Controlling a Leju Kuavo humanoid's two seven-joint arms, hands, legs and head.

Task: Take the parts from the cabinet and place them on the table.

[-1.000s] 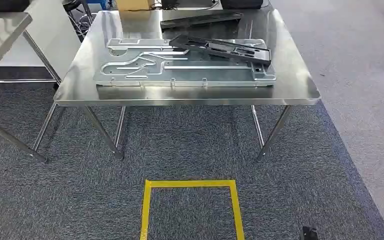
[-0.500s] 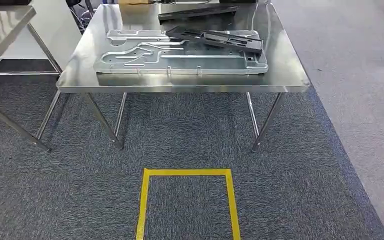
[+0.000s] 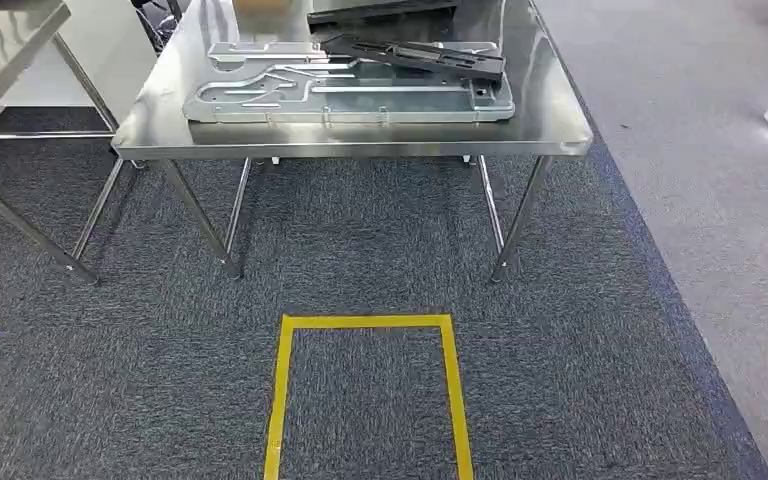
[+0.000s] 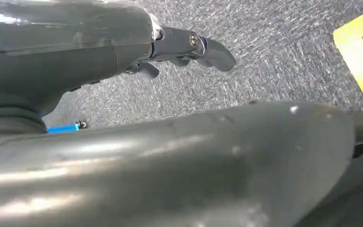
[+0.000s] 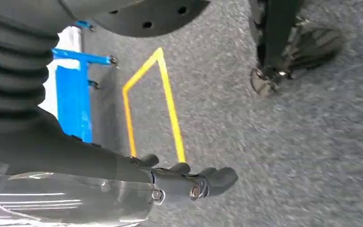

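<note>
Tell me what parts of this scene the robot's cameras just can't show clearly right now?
- Head view: the far end of the steel table and the second black part there are cut off by the top edge.
- Head view: part of the grey metal plate is covered by the black frame lying on it.
- Left wrist view: the left hand is partly hidden by the robot's own body.
- Right wrist view: the right hand and floor are blurred.

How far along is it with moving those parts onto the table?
A large silver plate and black parts already lie on the table. Nothing is in hand: the left hand and right hand hang empty over the carpet. Whether more parts wait in the cabinet cannot be told.
</note>
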